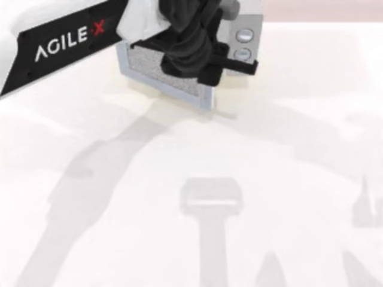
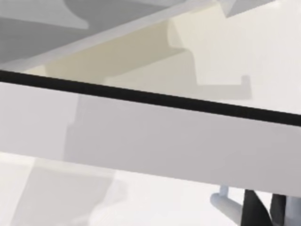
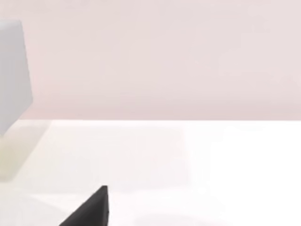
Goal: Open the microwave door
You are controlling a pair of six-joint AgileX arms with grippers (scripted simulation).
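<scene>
L arm (image 1: 66, 42) reaches in from top-left, its end effector (image 1: 197, 51) pointing down; R arm not visible.

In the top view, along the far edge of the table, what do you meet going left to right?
Left arm → door, swung partly open → left claw at the door's free edge → knobs on the microwave. The right arm is not in this view.

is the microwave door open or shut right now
Partly open: in the top view the microwave door angles out from the microwave, its free edge away from the knob panel.
</scene>
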